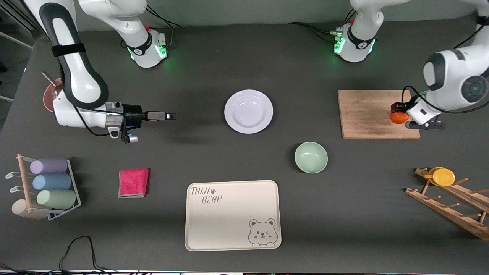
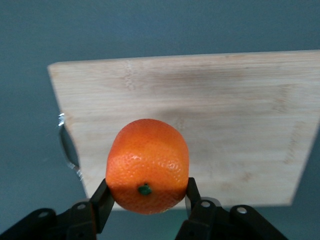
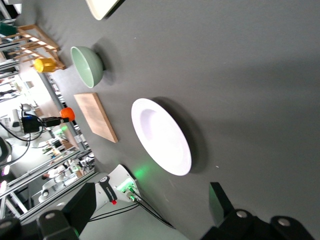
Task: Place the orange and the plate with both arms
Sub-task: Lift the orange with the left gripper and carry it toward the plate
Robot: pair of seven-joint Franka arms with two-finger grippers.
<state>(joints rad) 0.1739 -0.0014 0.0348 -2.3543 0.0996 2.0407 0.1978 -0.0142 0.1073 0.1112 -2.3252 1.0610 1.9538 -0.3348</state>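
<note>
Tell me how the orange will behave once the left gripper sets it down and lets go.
Round, so the orange will probably roll on the flat cutting board. Its dimpled skin likely gives the left gripper, shut on it, decent friction. It looks firm, not fragile.

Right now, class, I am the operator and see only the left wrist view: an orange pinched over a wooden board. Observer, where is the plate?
Observer: The plate lies mid-table, toward the right arm's end from the board, with nothing on it.
Operator: And the other claw?
Observer: The right claw is open over the table, between the plate and the right arm's end; that arm is moving.
Operator: Where over the board is my orange?
Observer: The left claw holds the orange over the board's edge toward the left arm's end.
</note>
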